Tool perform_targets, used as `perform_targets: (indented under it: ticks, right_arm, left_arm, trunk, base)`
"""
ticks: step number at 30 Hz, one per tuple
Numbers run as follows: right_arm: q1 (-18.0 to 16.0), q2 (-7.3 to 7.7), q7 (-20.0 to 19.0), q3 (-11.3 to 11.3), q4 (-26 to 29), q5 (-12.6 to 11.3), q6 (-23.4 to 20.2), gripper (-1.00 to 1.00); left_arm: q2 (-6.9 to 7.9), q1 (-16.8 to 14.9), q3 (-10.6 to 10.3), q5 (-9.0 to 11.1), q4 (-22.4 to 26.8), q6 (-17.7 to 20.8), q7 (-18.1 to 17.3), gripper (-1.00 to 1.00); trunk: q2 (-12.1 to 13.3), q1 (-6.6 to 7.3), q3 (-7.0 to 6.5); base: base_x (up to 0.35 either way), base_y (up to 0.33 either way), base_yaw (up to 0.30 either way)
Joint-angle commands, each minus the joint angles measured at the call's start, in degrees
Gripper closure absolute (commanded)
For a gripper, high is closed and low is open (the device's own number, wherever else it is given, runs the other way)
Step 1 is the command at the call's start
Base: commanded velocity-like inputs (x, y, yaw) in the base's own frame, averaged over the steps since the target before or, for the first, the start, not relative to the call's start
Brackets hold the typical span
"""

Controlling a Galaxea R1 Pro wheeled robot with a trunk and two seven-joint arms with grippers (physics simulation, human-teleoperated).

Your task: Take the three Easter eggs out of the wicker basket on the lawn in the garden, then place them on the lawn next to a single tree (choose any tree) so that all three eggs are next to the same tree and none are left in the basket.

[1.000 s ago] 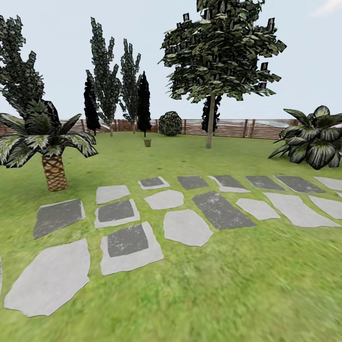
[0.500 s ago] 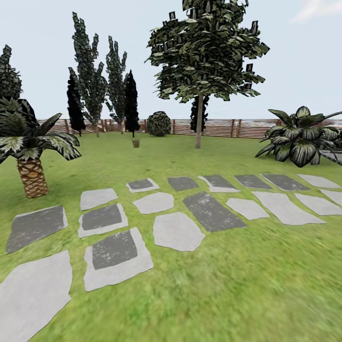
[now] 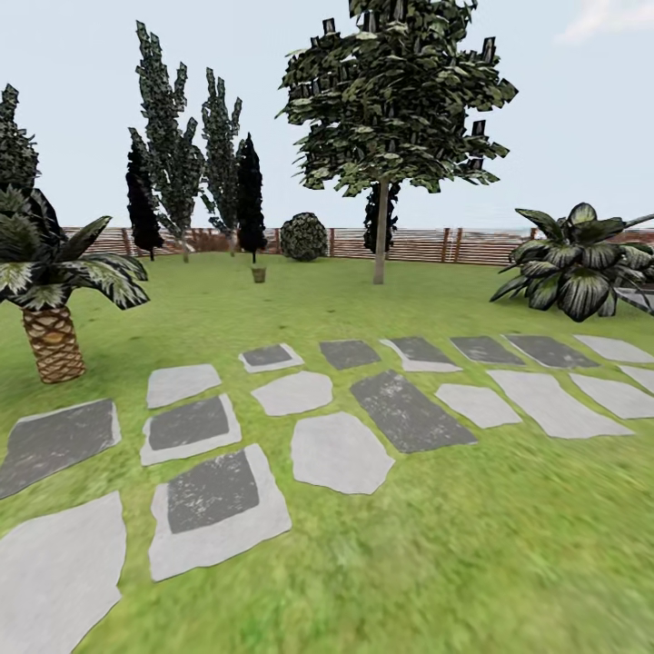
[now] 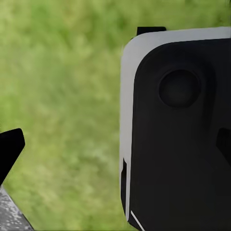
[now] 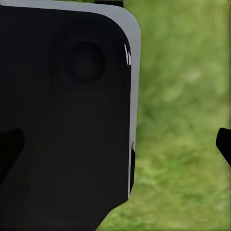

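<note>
From the head we see the lawn (image 3: 472,563) with grey stones (image 3: 341,451). Far behind them the small basket (image 3: 259,273) stands on the grass, left of the tree (image 3: 381,232), before the fence (image 3: 418,245). At each wrist we see blurred grass behind a black body (image 4: 178,139); we cannot tell how the jaws stand.

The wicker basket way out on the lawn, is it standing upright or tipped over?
Upright: the wicker basket stands on the lawn.
</note>
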State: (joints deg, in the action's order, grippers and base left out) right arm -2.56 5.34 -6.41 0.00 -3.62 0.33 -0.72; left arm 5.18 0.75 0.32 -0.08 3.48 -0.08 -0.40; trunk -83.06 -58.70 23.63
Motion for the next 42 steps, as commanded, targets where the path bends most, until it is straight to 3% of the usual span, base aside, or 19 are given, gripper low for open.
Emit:
perform_targets:
  ticks: [1, 19, 42]
  right_arm:
    - [-0.1, 0.02, -0.2, 0.0, -0.1, 0.0, -0.1, -1.00]
    - [-0.1, 0.02, -0.1, 0.0, -0.1, 0.0, -0.1, -1.00]
    - [-0.1, 0.02, -0.1, 0.0, -0.1, 0.0, -0.1, -1.00]
  left_arm:
    - [0.01, 0.0, 0.0, 0.0, 0.1, 0.0, 0.0, -1.00]
    - [0.01, 0.0, 0.0, 0.0, 0.1, 0.0, 0.0, -1.00]
    - [0.01, 0.0, 0.0, 0.0, 0.1, 0.0, 0.0, -1.00]
  trunk:
    - [0.0, -0.03, 0.05]
    - [0.0, -0.03, 0.05]
    - [0.0, -0.03, 0.05]
  base:
    - [0.244, 0.000, 0.000]
    - [0.244, 0.000, -0.083]
    - [0.242, 0.000, -0.004]
